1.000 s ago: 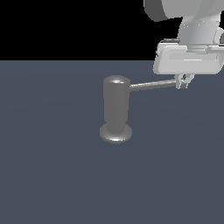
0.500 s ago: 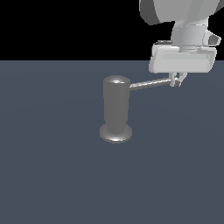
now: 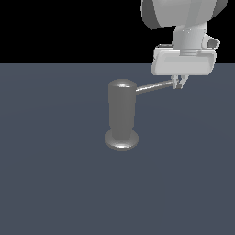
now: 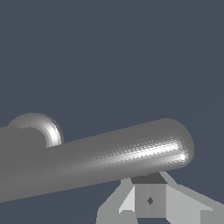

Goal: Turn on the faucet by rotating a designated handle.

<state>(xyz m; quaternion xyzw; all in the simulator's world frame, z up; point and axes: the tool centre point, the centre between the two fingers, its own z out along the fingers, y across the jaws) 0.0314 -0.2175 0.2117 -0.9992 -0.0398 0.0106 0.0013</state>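
The arm reaches down from above, its white hand [image 3: 179, 83] pointing downward, short fingertips close together

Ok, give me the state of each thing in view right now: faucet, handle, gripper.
faucet: upright on its flared base, standing on the grey surface.
handle: sticking out sideways toward the exterior view's right, tip at the gripper's fingertips.
gripper: directly over the handle tip, fingertips close together beside it; open or shut cannot be told.

A bare simulated test scene, not a real room: flat slate-grey tabletop [image 3: 55, 183], black void behind, untextured rendered faucet [image 3: 121, 114].
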